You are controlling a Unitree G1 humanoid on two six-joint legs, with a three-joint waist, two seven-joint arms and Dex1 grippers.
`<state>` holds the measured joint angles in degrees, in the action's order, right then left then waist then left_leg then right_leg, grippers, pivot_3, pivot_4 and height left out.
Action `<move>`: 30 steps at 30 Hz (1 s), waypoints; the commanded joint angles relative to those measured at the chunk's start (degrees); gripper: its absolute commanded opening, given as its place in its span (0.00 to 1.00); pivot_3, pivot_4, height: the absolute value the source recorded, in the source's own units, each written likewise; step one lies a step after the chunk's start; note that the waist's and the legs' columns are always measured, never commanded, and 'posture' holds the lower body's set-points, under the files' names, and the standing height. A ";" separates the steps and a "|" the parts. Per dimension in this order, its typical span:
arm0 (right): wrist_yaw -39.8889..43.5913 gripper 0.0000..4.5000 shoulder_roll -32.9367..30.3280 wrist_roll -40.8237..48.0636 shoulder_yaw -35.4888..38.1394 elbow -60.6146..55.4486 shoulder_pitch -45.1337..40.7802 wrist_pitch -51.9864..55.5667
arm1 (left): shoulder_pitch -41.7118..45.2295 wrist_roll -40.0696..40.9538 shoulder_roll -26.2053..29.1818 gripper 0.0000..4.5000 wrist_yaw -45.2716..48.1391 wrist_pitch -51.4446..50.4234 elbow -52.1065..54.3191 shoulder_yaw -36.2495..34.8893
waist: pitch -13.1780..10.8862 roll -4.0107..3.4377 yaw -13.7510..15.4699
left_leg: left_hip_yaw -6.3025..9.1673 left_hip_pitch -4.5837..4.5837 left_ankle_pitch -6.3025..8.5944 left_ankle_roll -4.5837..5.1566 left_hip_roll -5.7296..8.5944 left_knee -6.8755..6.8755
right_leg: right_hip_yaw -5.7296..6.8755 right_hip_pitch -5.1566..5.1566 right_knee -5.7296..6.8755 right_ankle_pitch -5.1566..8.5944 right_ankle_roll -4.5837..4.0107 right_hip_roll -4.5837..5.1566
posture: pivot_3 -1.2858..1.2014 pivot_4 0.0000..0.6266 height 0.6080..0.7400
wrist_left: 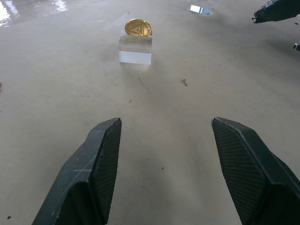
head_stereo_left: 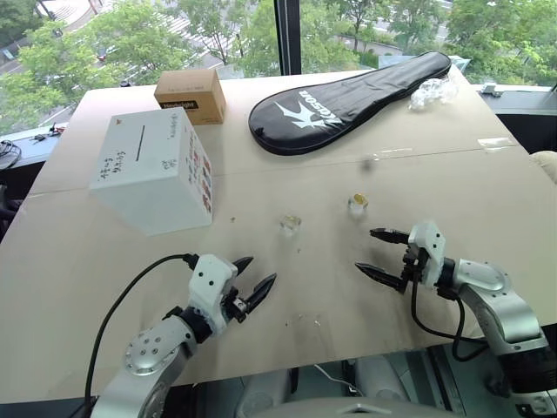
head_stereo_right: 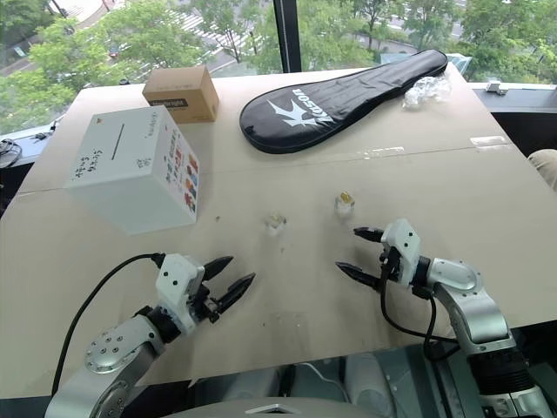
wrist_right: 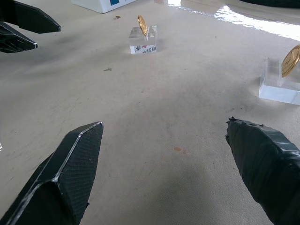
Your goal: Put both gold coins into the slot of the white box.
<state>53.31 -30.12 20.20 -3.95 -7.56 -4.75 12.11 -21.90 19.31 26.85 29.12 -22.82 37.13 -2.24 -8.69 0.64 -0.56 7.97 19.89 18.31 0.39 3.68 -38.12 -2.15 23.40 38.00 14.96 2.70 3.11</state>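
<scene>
Coins (head_stereo_left: 290, 223) (head_stereo_left: 358, 202) seen upright on clear stands, mid-table (head_stereo_left: 487, 200) | left coin just beyond left gripper (head_stereo_left: 251, 289), right coin beyond right gripper (head_stereo_left: 380, 252) | both grippers spread apart, empty | white box (head_stereo_left: 157, 170) far left, slot (head_stereo_left: 140, 139) on top.

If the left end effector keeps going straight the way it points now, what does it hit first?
Probably the nearer gold coin standing on its clear block; the bare table lies between, with the left end effector open.

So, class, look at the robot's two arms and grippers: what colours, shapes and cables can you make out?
Both arms are silver-grey metal with rounded joints and white wrist housings. The left gripper and right gripper each have two black, tapered, pointed fingers with cross-hatched inner pads. A black cable loops along the left arm; another hangs under the right.
</scene>
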 commanded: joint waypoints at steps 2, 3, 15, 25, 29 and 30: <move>0.23 1.00 -0.49 0.12 1.33 -0.28 -0.20 -1.52 | -0.39 0.13 0.22 0.69 0.47 1.31 0.67 -0.76 | 0.00 0.00 0.00 | 0.00 0.00 0.00 0.00 0.00 0.00 | 0.00 0.00 0.00 0.00 0.00 0.00 | 0.52 0.24 1.00; 0.20 1.00 -0.54 0.12 1.39 -0.27 -0.16 -1.55 | -0.39 0.19 0.16 0.69 0.46 1.31 0.55 -0.78 | 0.00 0.00 0.00 | 0.00 0.00 0.00 0.00 0.00 0.00 | 0.00 0.00 0.00 0.00 0.00 0.00 | 0.52 0.24 1.00; -0.61 1.00 -0.52 0.04 1.37 -0.64 0.06 -1.39 | -0.64 0.26 0.00 0.69 0.83 1.37 0.59 -0.67 | 0.00 0.00 -0.01 | 0.00 0.00 0.00 0.00 0.00 0.00 | 0.00 0.00 0.00 0.00 0.00 0.00 | 0.52 0.24 1.00; -6.50 1.00 2.18 -0.81 2.15 0.35 -3.03 0.41 | 0.19 0.99 -0.36 0.69 1.07 2.22 0.51 -1.18 | 0.00 0.00 -0.11 | 0.00 0.00 0.00 0.00 0.00 0.00 | 0.00 0.00 0.00 0.00 0.00 0.00 | 0.52 0.24 1.00; -15.92 1.00 6.81 -3.19 1.99 2.24 -10.22 6.49 | 3.06 7.55 -0.66 0.69 3.04 0.56 2.81 -2.84 | -0.01 -0.03 -0.25 | -0.02 -0.02 -0.01 -0.01 0.00 -0.01 | -0.03 0.01 0.04 0.00 0.00 -0.02 | 0.52 0.24 1.00; -17.75 1.00 7.90 -3.22 2.28 2.72 -11.64 7.90 | 3.62 10.15 -0.62 0.69 3.70 -0.36 3.47 -3.47 | -0.01 -0.03 -0.20 | -0.01 -0.02 -0.01 -0.01 0.00 -0.01 | -0.01 0.02 0.05 0.00 -0.01 -0.02 | 0.52 0.24 1.00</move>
<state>38.84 -23.01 17.05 -3.29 -4.30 -15.04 17.90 -18.56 25.11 26.17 31.53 -22.59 37.57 -3.96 -8.70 0.61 -0.76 7.98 19.89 18.30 0.37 3.67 -38.11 -2.15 23.45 38.05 14.95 2.70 3.09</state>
